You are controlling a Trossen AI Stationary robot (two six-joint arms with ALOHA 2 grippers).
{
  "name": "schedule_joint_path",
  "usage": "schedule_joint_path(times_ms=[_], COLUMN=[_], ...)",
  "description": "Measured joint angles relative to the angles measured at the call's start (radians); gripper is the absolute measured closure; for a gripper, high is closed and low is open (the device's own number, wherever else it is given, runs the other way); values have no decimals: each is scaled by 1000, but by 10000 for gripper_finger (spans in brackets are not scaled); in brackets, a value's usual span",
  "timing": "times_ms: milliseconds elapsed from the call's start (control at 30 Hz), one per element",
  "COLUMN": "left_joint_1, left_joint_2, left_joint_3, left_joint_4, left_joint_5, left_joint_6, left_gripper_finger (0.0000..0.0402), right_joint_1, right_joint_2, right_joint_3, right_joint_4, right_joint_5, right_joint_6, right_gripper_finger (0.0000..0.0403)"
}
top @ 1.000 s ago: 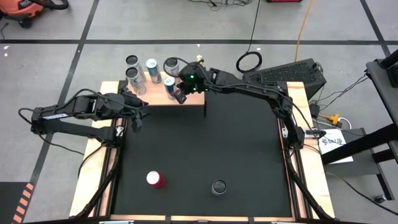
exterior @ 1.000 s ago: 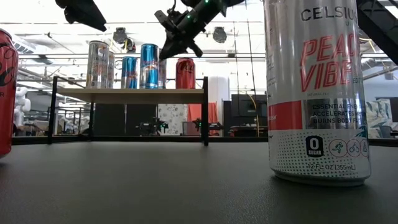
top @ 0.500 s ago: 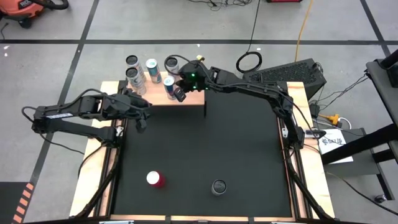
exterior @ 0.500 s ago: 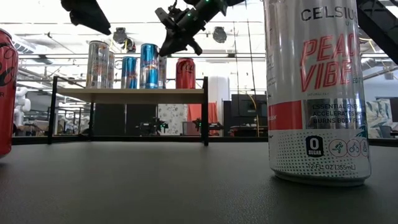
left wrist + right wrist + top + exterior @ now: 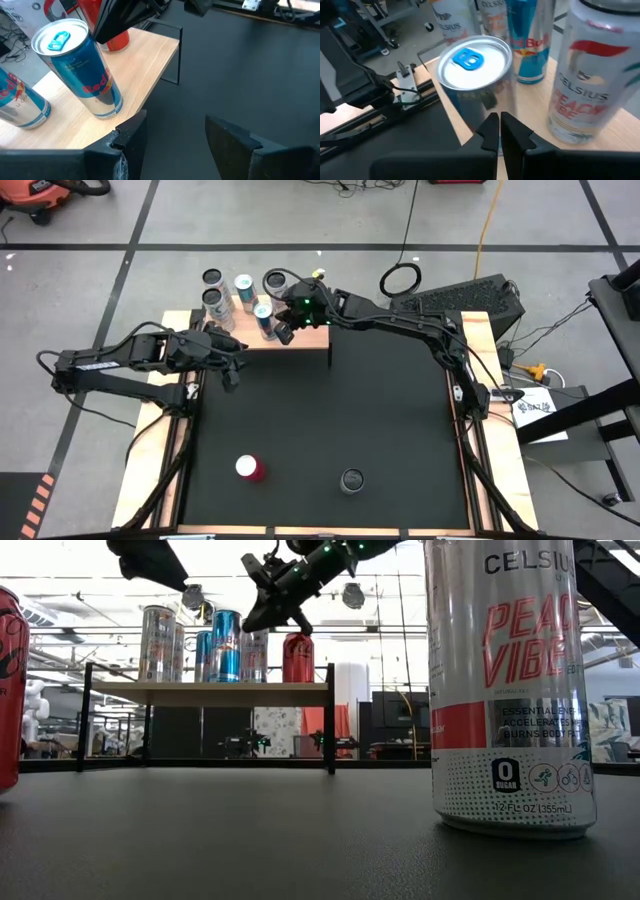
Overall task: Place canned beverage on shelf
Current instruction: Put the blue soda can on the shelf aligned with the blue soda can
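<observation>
A pale wooden shelf (image 5: 305,340) on black legs stands at the table's far edge and carries several cans. A blue can (image 5: 262,317) stands upright on its base near the shelf's front edge (image 5: 227,645). My right gripper (image 5: 284,332) is shut, with its tips against this can's side (image 5: 499,125). A red can (image 5: 298,657) stands on the shelf, to the right of the blue one. My left gripper (image 5: 231,378) hovers open above the table, just before the shelf's left part, touching nothing (image 5: 175,140). My right gripper pushes the blue can's side wall (image 5: 481,102), a little below its top rim, with the tips of its shut fingers. The fingers come from the table's right, slanting down. The can stands upright on the shelf board.
Silver Celsius cans (image 5: 580,85) and another blue can (image 5: 532,45) crowd the shelf behind the pushed one. A red can (image 5: 248,468) and a Celsius can (image 5: 351,480) stand on the black table near its front edge. The mat's middle lies bare between them and the shelf.
My right gripper has swung toward the table's left, staying shut, and has slid the blue can leftward along the shelf. The can stays upright and now stands closer to the cans at the shelf's left.
</observation>
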Motion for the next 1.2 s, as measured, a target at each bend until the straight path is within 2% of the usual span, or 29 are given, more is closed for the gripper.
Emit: schedule_joint_path(times_ms=[533, 800, 1200], left_joint_1=[0, 0, 0], left_joint_2=[-3, -14, -17], left_joint_3=[0, 0, 0], left_joint_4=[-3, 21, 26], left_joint_5=[0, 4, 27], left_joint_6=[6, 6, 7], left_gripper_finger=[201, 201, 201], right_joint_1=[-2, -2, -13], right_joint_2=[7, 57, 58], right_joint_3=[0, 0, 0], right_joint_4=[53, 178, 174], right_joint_5=[-2, -85, -81], right_joint_6=[1, 34, 46], right_gripper_finger=[403, 403, 403])
